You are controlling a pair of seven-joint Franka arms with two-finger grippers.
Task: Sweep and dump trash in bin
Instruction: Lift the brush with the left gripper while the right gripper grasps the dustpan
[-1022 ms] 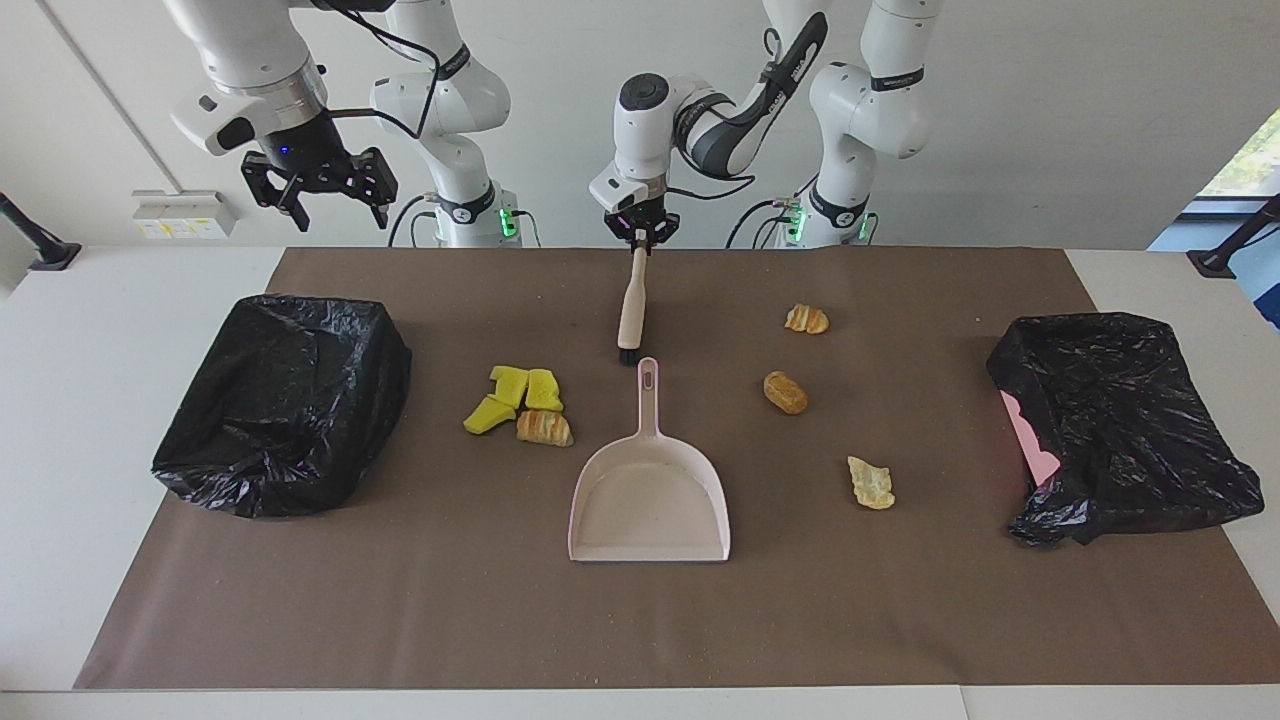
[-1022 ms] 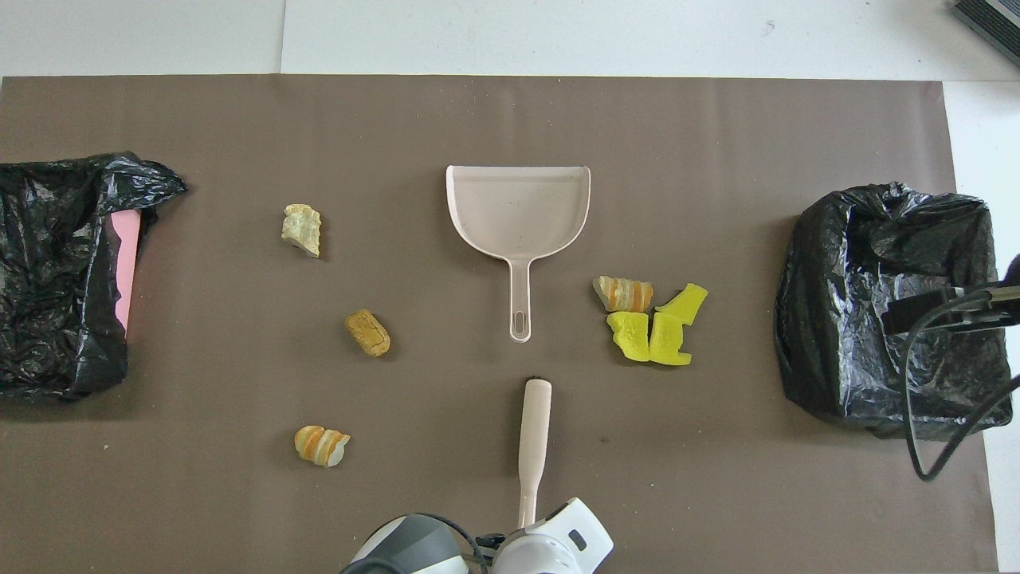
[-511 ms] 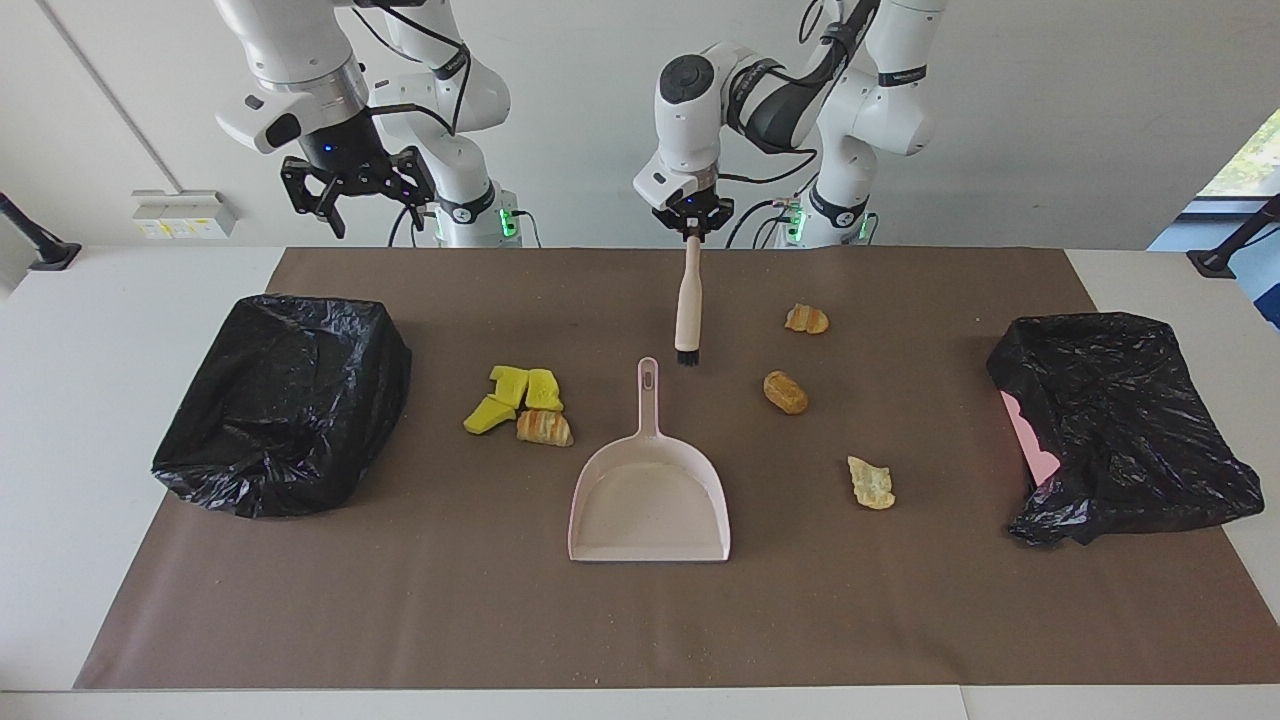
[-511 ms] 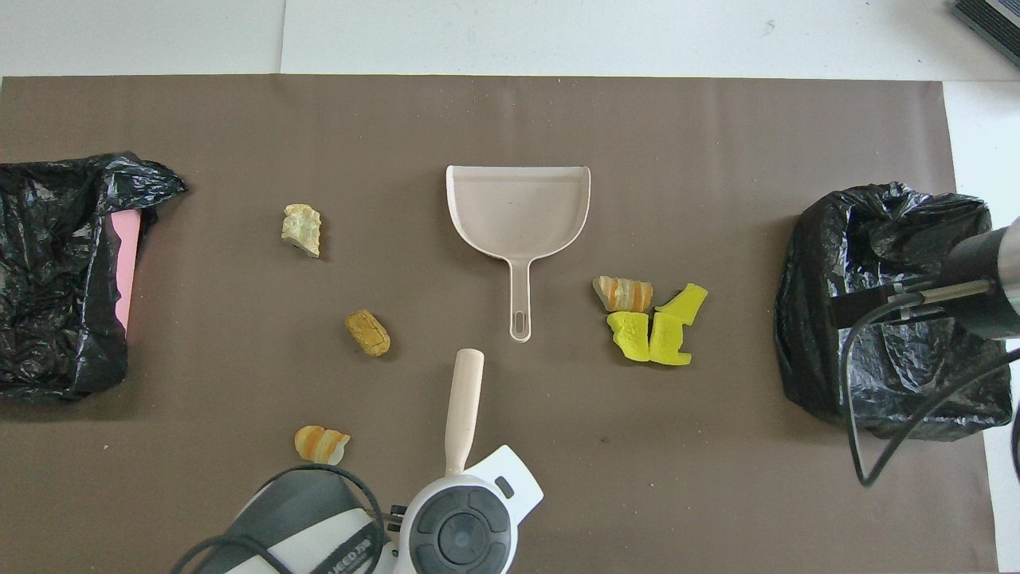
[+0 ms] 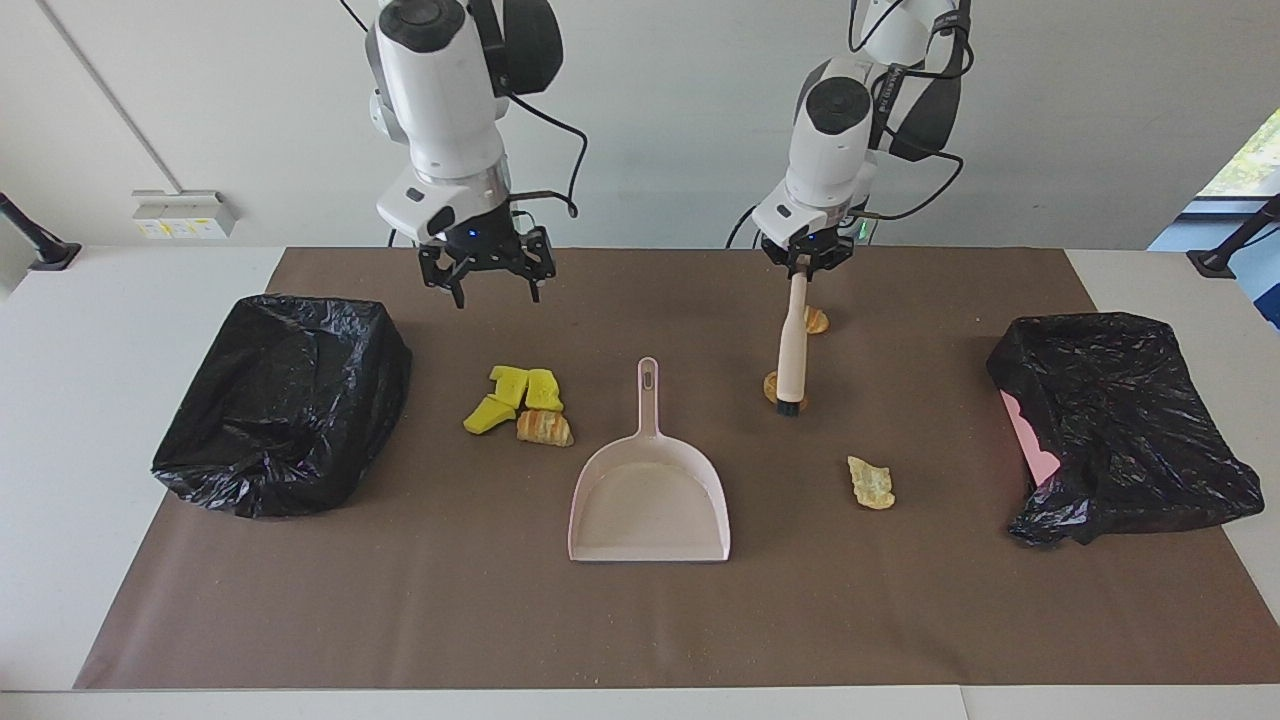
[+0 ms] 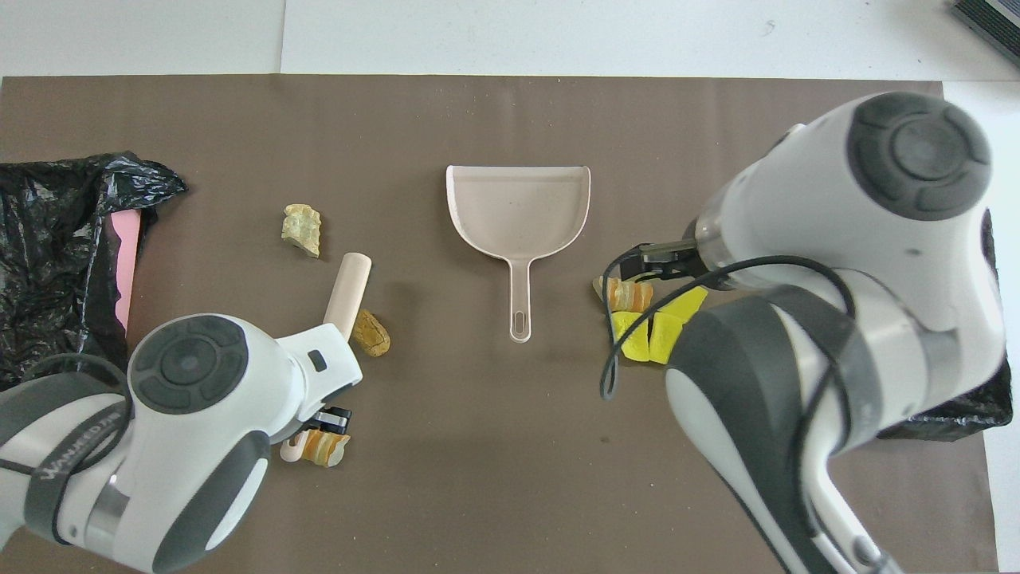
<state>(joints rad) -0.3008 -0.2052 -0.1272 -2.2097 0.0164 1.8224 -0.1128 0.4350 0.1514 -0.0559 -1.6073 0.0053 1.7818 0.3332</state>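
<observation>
Brown mat point(image 5: 400, 620): two black bins point(image 5: 285, 400) at three and nine o'clock of the dustpan point(image 5: 650, 500); seven scraps point(image 5: 540, 428). Left gripper point(image 5: 803, 262) clamps the brush point(image 5: 792, 350); right gripper point(image 5: 487, 275) gapes wide.

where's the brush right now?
The brush hangs from the shut left gripper, toward the left arm's end of the table; its bristles are up in the air, beside the dustpan.
</observation>
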